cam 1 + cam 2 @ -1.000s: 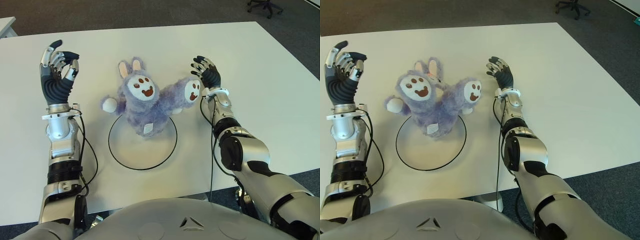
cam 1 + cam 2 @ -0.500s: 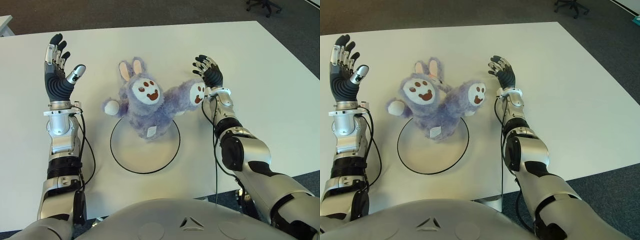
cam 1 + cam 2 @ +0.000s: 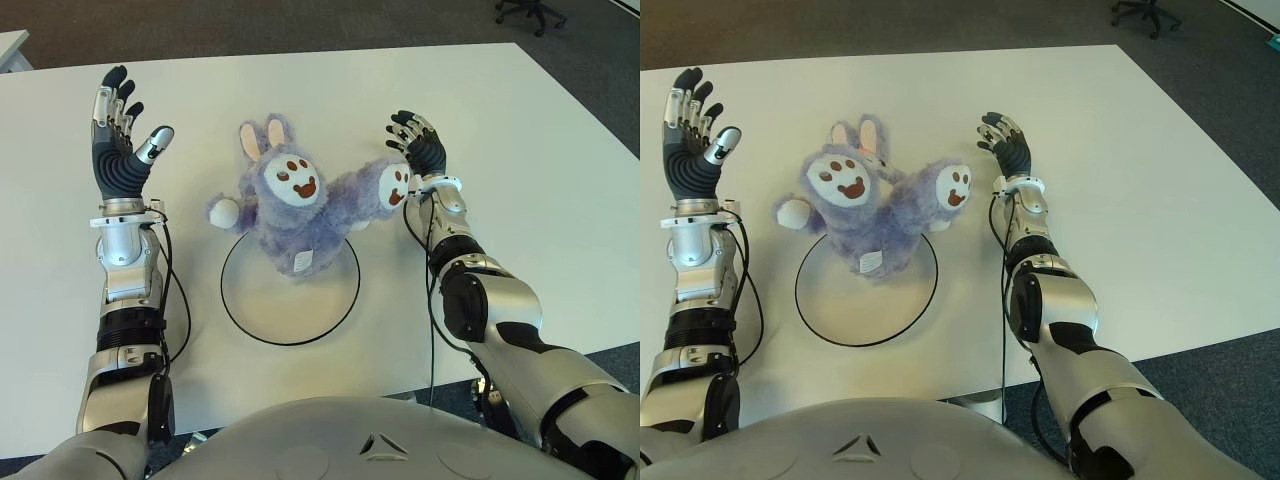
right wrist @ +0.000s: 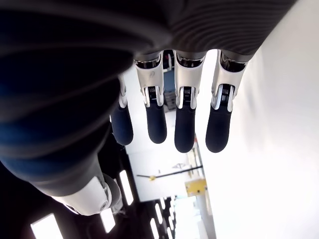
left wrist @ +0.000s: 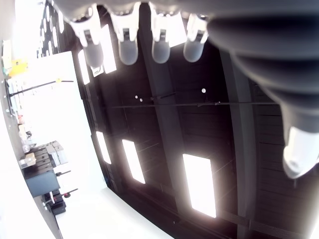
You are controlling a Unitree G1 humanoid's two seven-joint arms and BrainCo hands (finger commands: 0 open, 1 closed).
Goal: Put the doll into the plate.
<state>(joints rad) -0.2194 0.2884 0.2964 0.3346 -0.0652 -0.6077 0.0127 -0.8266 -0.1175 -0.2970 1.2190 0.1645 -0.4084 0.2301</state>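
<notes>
Doll (image 3: 295,205), soft and light, half over plate (image 3: 290,300) rim; both hands spread empty beside it — grip plush torso.

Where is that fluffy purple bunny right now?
In the left eye view the purple bunny doll sits mid-table, its lower body overlapping the far rim of the black-ringed plate. It lies between the open left hand and right hand, neither holding it.

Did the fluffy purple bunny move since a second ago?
Yes. The fluffy purple bunny doll shifted slightly toward the robot's right, still overlapping the black-rimmed round plate's far edge.
</notes>
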